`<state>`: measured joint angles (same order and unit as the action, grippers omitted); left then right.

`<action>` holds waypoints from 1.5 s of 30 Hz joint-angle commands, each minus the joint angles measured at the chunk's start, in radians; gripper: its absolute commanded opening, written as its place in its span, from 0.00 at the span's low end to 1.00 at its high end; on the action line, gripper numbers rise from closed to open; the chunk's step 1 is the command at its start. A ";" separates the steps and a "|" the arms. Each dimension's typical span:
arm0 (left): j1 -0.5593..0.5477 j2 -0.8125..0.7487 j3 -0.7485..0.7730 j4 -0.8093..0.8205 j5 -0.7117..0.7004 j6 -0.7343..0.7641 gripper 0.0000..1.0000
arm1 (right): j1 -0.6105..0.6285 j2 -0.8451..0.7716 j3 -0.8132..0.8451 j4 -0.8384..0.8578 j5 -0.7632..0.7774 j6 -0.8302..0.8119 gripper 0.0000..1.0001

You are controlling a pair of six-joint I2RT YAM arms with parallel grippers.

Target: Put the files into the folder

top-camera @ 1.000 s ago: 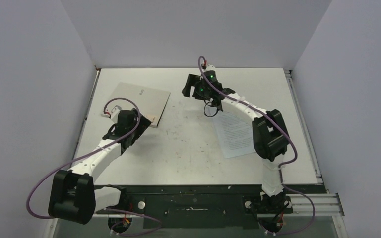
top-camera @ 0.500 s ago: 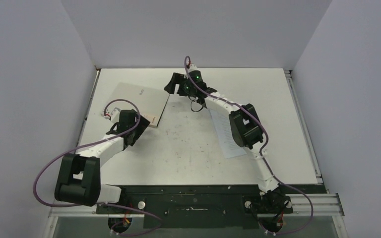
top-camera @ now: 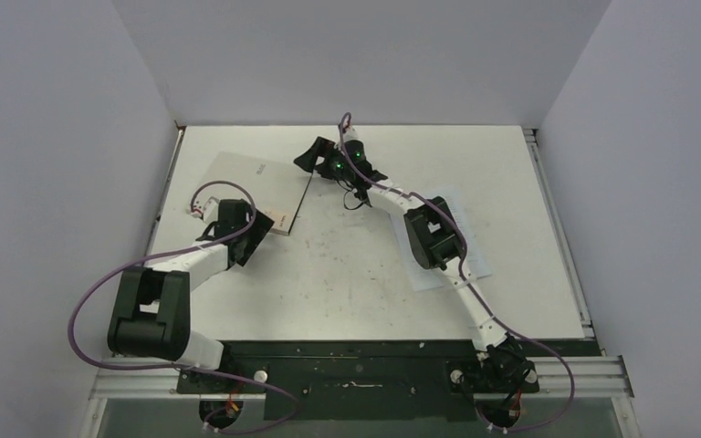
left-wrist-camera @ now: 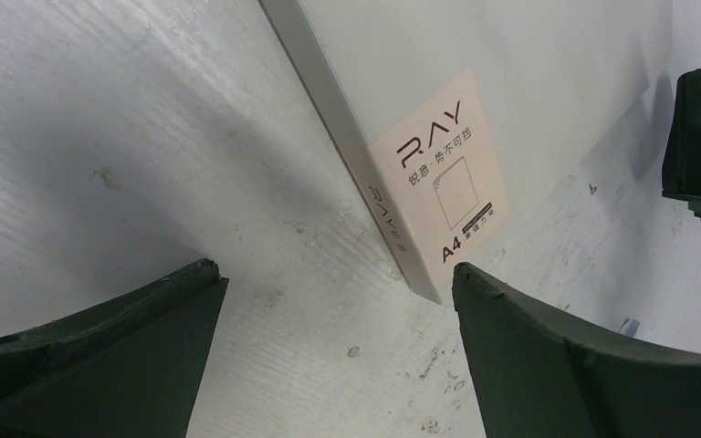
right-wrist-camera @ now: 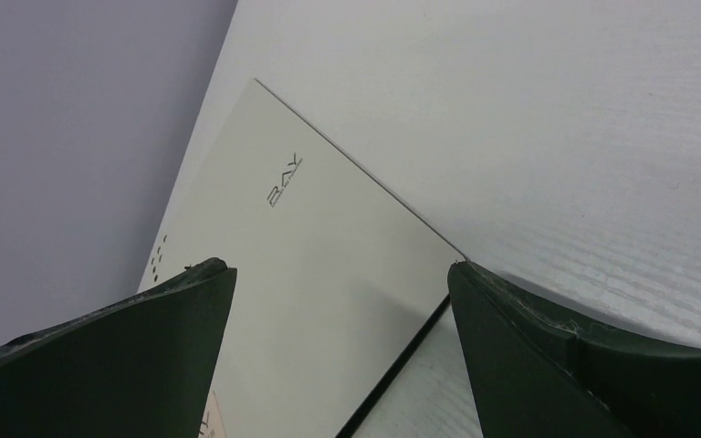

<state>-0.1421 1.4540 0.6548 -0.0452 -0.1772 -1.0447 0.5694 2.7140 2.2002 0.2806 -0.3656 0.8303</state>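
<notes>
A: Folder [top-camera: 254,190] position?
B: Closed, laid flat at the table's [top-camera: 347,274] far left; files [top-camera: 473,246] are seen well apart, on the right
A: Fingers?
B: Both left fingers [left-wrist-camera: 100,365] and right fingers [right-wrist-camera: 100,356] are held apart, nothing gripped

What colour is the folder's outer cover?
The folder is light grey-beige with a small dark logo; right wrist view.

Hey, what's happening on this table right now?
Two robot arms are set to put the files into the folder. The folder lies closed on the left of the table, with the left gripper open at its near corner and the right gripper open by its far right corner. The files lie on the right, partly under the right arm, untouched.
</notes>
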 commanded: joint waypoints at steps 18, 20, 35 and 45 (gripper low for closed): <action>0.009 0.077 0.101 0.071 0.018 -0.018 0.96 | -0.005 0.141 0.224 0.079 0.055 0.049 0.90; 0.009 0.080 0.104 0.070 0.018 -0.020 0.96 | 0.000 0.144 0.226 0.065 0.059 0.048 0.90; 0.009 0.110 0.151 0.006 0.010 -0.015 0.96 | 0.038 0.151 0.239 -0.101 0.108 -0.001 0.90; 0.009 0.133 0.170 -0.018 -0.016 -0.009 0.96 | 0.054 0.128 0.198 -0.150 0.092 -0.028 0.90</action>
<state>-0.1410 1.5780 0.7799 -0.0597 -0.1646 -1.0618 0.6048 2.8452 2.4161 0.2012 -0.2661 0.8257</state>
